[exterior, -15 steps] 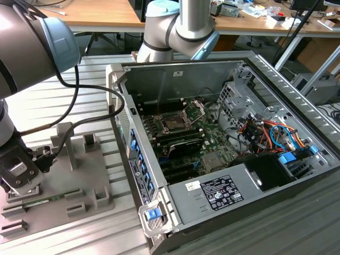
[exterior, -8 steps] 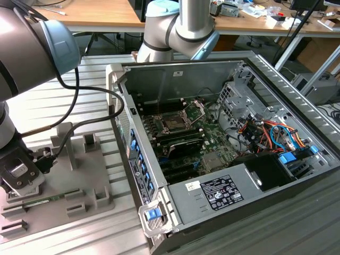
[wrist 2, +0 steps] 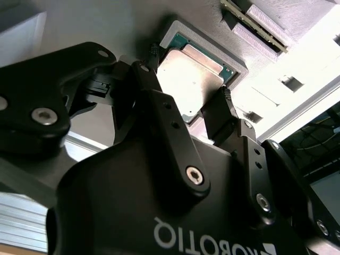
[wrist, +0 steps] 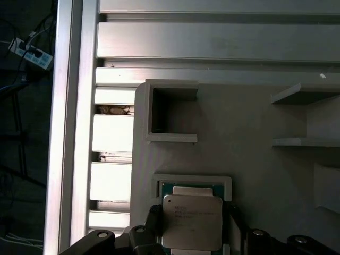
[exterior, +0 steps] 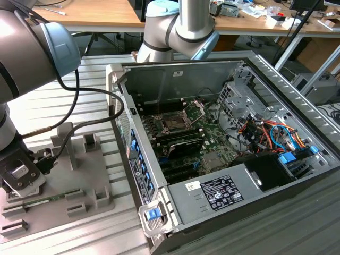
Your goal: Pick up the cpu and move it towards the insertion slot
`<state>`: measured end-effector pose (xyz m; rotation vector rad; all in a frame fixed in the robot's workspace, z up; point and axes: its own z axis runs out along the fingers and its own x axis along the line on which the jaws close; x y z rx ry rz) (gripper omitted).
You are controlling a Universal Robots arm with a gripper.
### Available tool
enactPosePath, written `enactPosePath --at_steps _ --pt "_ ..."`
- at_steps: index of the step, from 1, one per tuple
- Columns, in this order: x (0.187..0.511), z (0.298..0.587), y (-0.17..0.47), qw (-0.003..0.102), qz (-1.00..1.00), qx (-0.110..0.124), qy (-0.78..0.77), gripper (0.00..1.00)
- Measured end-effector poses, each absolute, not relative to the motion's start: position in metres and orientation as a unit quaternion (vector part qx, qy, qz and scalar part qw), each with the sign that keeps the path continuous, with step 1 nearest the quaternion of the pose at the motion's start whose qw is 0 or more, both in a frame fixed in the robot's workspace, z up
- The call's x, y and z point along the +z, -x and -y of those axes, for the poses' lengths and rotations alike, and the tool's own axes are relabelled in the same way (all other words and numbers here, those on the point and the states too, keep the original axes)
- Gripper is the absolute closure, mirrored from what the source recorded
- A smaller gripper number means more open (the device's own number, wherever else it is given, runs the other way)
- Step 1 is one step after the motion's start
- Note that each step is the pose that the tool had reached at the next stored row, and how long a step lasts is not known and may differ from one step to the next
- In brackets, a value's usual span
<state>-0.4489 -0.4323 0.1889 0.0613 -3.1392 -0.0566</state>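
The gripper (wrist: pixel 194 212) stands spread astride the cpu (wrist: pixel 192 226), which lies flat between its fingertips in the tray (wrist: pixel 255 164).

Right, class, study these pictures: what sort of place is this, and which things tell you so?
Most likely a robotics lab or workshop: a robot arm stands by an open computer case on an aluminium slatted table, with cluttered wooden workbenches behind.

The cpu (wrist: pixel 191 223) lies in the tray (wrist: pixel 239 117) under my hand (wrist: pixel 194 215); the insertion slot (exterior: pixel 174 123) sits inside the case (exterior: pixel 212 192) beside the tray.
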Motion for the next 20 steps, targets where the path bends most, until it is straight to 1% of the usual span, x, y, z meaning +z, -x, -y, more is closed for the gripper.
enactPosePath --at_steps 3,4,5,20 --pt "0.1888 0.4323 0.4489 0.001 1.000 -0.018 -0.020 0.40" --pt "0.1888 0.4323 0.4489 0.001 1.000 -0.018 -0.020 0.41" --pt "0.1887 0.4323 0.4489 0.001 1.000 -0.018 -0.020 0.45" --pt "0.1884 0.4323 0.4489 0.001 1.000 -0.018 -0.020 0.45"
